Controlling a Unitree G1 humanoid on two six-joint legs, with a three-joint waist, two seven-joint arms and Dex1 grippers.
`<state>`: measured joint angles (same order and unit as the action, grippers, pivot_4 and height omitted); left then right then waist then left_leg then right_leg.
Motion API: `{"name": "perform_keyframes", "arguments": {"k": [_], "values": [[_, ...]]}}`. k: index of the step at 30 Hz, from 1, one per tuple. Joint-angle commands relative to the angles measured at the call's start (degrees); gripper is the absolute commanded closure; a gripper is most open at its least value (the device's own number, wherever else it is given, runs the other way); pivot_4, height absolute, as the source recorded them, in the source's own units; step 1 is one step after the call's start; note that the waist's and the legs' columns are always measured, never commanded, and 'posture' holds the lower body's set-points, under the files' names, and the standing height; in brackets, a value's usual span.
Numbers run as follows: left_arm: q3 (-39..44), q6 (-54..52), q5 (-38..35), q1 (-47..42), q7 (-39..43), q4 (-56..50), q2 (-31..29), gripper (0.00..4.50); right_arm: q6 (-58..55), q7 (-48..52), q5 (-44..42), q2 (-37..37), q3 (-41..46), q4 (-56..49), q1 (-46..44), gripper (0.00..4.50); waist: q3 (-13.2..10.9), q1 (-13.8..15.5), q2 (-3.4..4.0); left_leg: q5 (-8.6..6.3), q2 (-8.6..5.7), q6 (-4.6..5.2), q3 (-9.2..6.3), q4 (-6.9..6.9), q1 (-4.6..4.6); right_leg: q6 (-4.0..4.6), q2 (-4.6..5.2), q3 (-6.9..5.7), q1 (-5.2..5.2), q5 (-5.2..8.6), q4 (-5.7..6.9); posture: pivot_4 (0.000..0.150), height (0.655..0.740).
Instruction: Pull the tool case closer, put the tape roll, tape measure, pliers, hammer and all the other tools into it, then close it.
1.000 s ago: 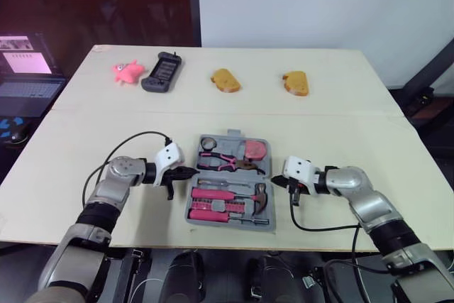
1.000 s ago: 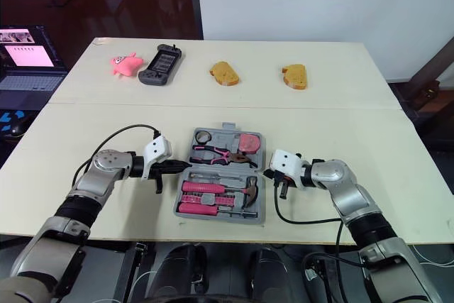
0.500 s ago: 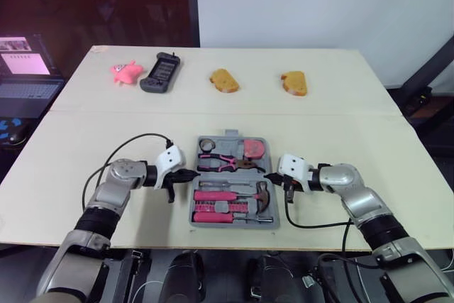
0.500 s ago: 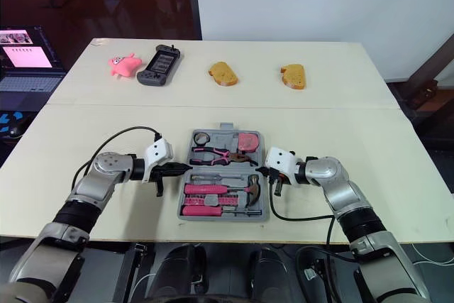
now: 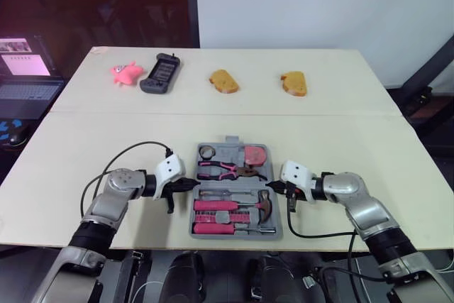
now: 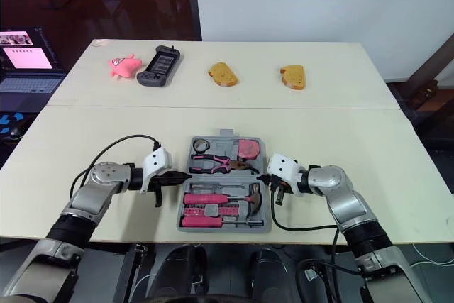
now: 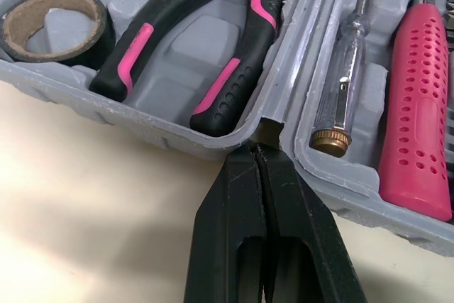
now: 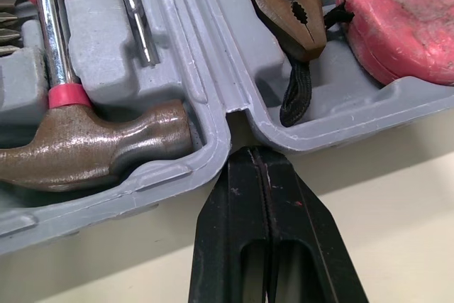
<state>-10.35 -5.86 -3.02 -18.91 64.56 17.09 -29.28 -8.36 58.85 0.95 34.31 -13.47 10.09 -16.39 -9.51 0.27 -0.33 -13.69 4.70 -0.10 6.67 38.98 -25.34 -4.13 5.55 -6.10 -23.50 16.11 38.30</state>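
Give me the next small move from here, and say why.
Probably draw the right claw off the hinge notch and bring it to the far edge of the tool case, to fold that half shut. The tape roll, pliers, tape measure and hammer lie in their slots, and the left claw, also shut, rests at the other hinge end.

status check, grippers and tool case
Left gripper and right gripper shut, tips at hinge notches of the tool case, one each side. Case open, pliers and hammer seated. Pink toy and handheld lie far back.
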Motion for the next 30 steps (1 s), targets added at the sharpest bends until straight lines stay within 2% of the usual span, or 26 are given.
{"name": "perform_keyframes", "arguments": {"k": [1, 12, 20, 24, 26, 30], "values": [[-3.7, -1.03, -0.02, 2.66, 1.17, -2.76, 1.03, 4.5, -0.96, 2.17, -1.44, -0.96, -2.23, -3.36, 1.24, 4.48, 0.04, 0.02, 0.05, 0.0, 0.0, 0.0, -0.01, 0.0, 0.0, 0.0, 0.0, 0.0, 0.0, 0.0, 0.0, 0.15, 0.7188], [-2.12, -3.18, -0.37, 6.66, -0.53, -6.1, -1.26, 4.5, -2.21, 0.96, -0.84, -1.11, -1.68, -4.93, 4.55, 4.48, 0.28, -0.02, 0.13, -0.02, 0.01, 0.01, -0.12, -0.03, 0.03, 0.01, 0.0, -0.01, 0.04, 0.01, -0.04, 0.15, 0.7188], [-1.64, -3.29, -0.23, 5.66, -1.45, -5.1, -1.36, 4.5, -2.01, -0.27, -0.06, -0.89, -1.01, -4.27, 4.55, 4.48, 0.41, -0.04, 0.16, -0.02, 0.01, 0.01, -0.13, -0.09, 0.04, 0.03, -0.01, -0.01, 0.04, 0.02, -0.08, 0.15, 0.7188], [2.41, -3.24, -1.28, 5.21, -2.87, -3.06, -3.8, 4.5, -0.63, -1.52, 0.24, 2.25, 2.08, -3.25, 5.16, 4.48, 0.41, -0.04, 0.16, -0.02, 0.01, 0.01, -0.13, -0.09, 0.03, 0.03, 0.0, -0.01, 0.02, 0.02, -0.08, 0.15, 0.7188], [5.54, -4.35, -3.98, 5.77, -3.38, -3.54, -4.85, 4.5, -1.67, -0.83, -0.97, 4.44, 3.91, -4.3, 6.49, 4.48, 0.41, -0.03, 0.17, -0.02, 0.02, 0.01, -0.13, -0.09, 0.02, 0.03, 0.0, -0.01, 0.01, 0.02, -0.09, 0.15, 0.7188], [12.75, -9.73, -16.18, 9.92, 0.21, -12.57, -4.98, 4.5, -3.64, 1.19, -4.9, 8.45, 7.64, -8.31, 9.85, 4.48, 0.37, 0.34, 0.16, -0.02, 0.03, 0.01, -0.15, -0.1, -0.04, 0.02, 0.05, -0.01, -0.02, 0.02, -0.14, 0.15, 0.7188]]}}
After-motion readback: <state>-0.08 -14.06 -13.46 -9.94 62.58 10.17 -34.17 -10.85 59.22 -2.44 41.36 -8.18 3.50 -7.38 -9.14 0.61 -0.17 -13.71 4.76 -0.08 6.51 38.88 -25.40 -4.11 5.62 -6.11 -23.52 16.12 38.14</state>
